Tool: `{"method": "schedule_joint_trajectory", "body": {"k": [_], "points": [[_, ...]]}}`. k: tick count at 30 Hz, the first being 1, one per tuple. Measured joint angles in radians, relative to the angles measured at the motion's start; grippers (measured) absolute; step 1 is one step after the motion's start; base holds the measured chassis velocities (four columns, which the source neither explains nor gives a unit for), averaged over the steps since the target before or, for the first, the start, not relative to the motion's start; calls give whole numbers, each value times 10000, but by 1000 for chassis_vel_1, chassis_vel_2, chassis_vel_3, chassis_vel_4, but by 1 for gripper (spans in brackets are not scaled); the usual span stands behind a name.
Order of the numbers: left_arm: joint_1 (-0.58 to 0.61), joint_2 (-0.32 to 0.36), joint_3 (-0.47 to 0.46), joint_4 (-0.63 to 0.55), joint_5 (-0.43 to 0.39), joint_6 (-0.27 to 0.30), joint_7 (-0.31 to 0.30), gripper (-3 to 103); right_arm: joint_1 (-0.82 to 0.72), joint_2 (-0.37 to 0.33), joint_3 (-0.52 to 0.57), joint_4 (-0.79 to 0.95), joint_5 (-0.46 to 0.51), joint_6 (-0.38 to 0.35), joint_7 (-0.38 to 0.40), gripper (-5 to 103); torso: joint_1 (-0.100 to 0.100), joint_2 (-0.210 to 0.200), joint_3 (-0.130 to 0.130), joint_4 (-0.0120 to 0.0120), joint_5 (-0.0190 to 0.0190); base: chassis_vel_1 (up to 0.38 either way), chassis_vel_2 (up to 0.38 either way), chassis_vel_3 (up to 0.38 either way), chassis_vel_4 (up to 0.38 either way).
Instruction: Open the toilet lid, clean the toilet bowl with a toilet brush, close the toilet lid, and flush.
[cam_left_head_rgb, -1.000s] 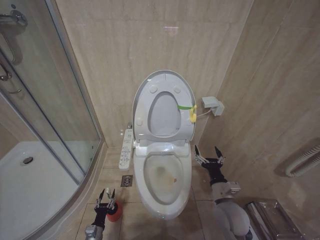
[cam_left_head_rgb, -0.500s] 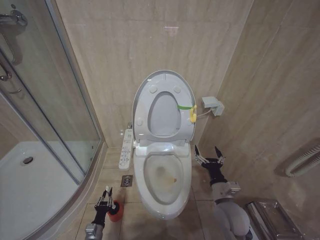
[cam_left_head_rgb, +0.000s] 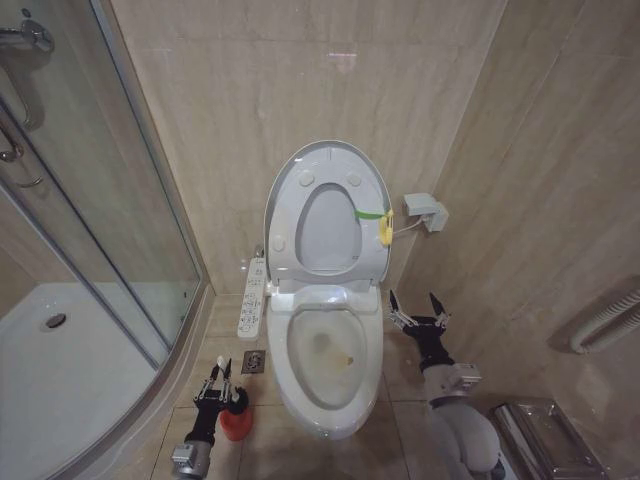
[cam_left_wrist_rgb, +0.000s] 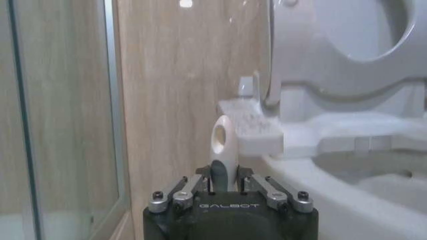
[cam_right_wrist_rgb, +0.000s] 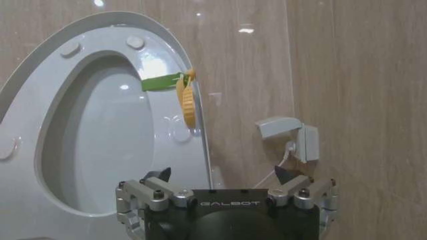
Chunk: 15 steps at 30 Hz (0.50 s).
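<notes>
Lid (cam_left_head_rgb: 330, 205) up; my left pincer (cam_left_head_rgb: 217, 380) clamps the toilet brush (cam_left_wrist_rgb: 223, 150) at seven o'clock, right pincer (cam_left_head_rgb: 418, 307) apart; next, swing into the bowl (cam_left_head_rgb: 327, 360).

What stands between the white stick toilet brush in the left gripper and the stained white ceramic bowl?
Nothing visible. The left gripper grips the white stick toilet brush beside the stained white ceramic bowl, and the glossy white lid stands upright.

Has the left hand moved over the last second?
Yes. The left hand shifted toward the floor drain and toilet bowl, gripping the toilet brush.
</notes>
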Motion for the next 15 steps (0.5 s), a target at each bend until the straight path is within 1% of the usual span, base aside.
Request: {"method": "schedule_joint_trajectory", "body": {"k": [2,3,7,8,10,11,15], "points": [[319,46,-1,-680,68,123,-80,24,0,0,0,0,0,0,0,100,0,0,0,-2,0,0,0,0,0],[319,46,-1,-680,68,123,-80,24,0,0,0,0,0,0,0,100,0,0,0,-2,0,0,0,0,0],[1254,200,16,-2280,192,289,-148,24,0,0,0,0,0,0,0,100,0,0,0,-2,0,0,0,0,0],[1254,200,16,-2280,192,289,-148,24,0,0,0,0,0,0,0,100,0,0,0,-2,0,0,0,0,0],[1972,335,1,-3369,312,398,-248,24,-1,0,0,0,0,0,0,100,0,0,-1,-1,0,0,0,0,0],[1972,335,1,-3369,312,398,-248,24,-1,0,0,0,0,0,0,100,0,0,-1,-1,0,0,0,0,0],[3295,417,-48,-5321,808,623,-599,24,0,0,0,0,0,0,0,100,-1,0,-1,-1,1,0,0,0,0]]}}
